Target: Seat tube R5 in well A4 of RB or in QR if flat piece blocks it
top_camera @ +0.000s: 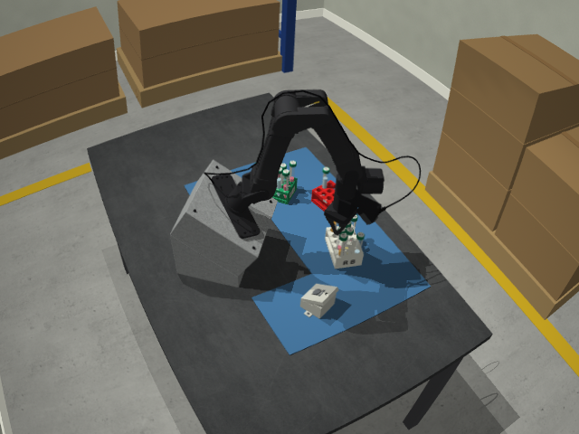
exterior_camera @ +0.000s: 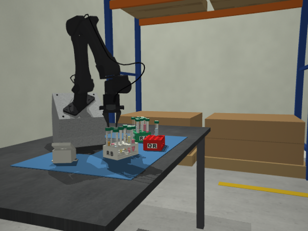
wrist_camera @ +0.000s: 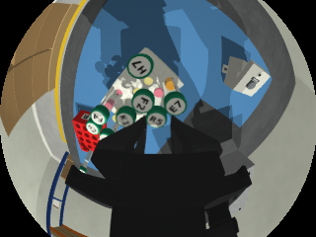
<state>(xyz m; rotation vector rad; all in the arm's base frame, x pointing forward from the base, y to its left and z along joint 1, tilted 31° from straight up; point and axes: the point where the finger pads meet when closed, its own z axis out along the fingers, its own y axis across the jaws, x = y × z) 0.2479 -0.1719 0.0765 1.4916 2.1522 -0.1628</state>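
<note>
While the dark table (top_camera: 140, 186) carried the blue mat (top_camera: 298, 326), the black arm (exterior_camera: 82, 62) arched down over white rack RB (exterior_camera: 109, 152). Tube R5 (wrist_camera: 157, 118) stood in the rack's near row, its cap about level with its neighbours. The gripper (exterior_camera: 112, 124) hung just above it, fingers slightly parted, holding nothing.

My gripper (exterior_camera: 111, 123) sits just above RB (exterior_camera: 116, 152), fingers apart, w/ green tube caps packed close under the tips. QR (exterior_camera: 154, 143) stands just beside RB, RA (exterior_camera: 140, 137) behind. Button box (exterior_camera: 63, 152) sits apart w/ open mat (exterior_camera: 89, 165) btwn it and RB.
</note>
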